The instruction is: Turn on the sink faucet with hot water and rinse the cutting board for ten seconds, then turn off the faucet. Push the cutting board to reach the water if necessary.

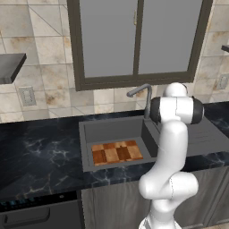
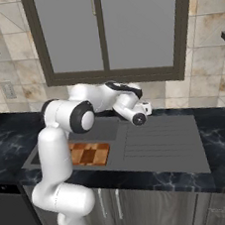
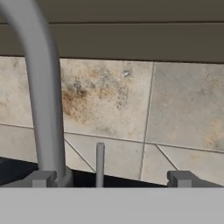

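The sink faucet [image 1: 146,100] is a slim grey gooseneck behind the sink [image 1: 112,129]; no water runs from it. In the hand view its stem [image 3: 43,100] rises at the left, and its thin upright handle [image 3: 100,162] stands between my fingertips, nearer the left one. My gripper [image 3: 112,178] is open and level with the handle, holding nothing. From the right base view the gripper [image 2: 145,109] reaches toward the back wall above the sink's rear edge. The checkered wooden cutting board [image 1: 117,151] lies flat on the basin floor, and it shows beside my arm [image 2: 89,153].
A ribbed drainboard [image 2: 161,143] adjoins the basin on the right. Black marbled countertop [image 1: 40,156] surrounds the sink. A tiled wall [image 3: 175,105] and a dark-framed window [image 1: 136,40] stand close behind the faucet. My own arm blocks the faucet base in the right base view.
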{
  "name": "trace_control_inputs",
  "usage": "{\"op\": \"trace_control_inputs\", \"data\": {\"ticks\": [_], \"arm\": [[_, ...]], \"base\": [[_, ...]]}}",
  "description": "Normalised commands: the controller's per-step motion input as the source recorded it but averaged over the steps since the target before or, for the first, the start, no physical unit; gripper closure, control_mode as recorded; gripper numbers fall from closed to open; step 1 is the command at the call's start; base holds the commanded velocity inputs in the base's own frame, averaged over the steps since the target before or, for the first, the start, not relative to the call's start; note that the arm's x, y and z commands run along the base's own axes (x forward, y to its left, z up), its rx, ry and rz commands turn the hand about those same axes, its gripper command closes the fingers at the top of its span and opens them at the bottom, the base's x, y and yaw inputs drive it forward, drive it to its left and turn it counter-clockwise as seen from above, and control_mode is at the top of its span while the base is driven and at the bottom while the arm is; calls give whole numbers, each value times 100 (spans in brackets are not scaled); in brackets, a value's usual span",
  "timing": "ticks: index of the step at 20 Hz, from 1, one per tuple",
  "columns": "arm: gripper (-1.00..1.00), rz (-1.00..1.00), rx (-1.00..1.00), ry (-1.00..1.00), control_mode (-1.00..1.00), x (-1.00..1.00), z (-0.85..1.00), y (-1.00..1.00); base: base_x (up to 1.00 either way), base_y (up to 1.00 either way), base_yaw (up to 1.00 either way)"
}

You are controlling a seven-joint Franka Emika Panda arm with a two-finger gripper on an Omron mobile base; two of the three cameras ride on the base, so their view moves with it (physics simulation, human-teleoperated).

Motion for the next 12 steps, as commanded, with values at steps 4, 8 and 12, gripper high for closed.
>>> {"op": "trace_control_inputs", "data": {"ticks": [4, 8, 12], "arm": [[-100, -1, 0, 0, -100, 14, 0, 0], [-100, -2, 0, 0, -100, 16, 0, 0], [-100, -2, 0, 0, -100, 11, -2, 1]], "base": [[0, 0, 0], [0, 0, 0], [0, 0, 0]]}}
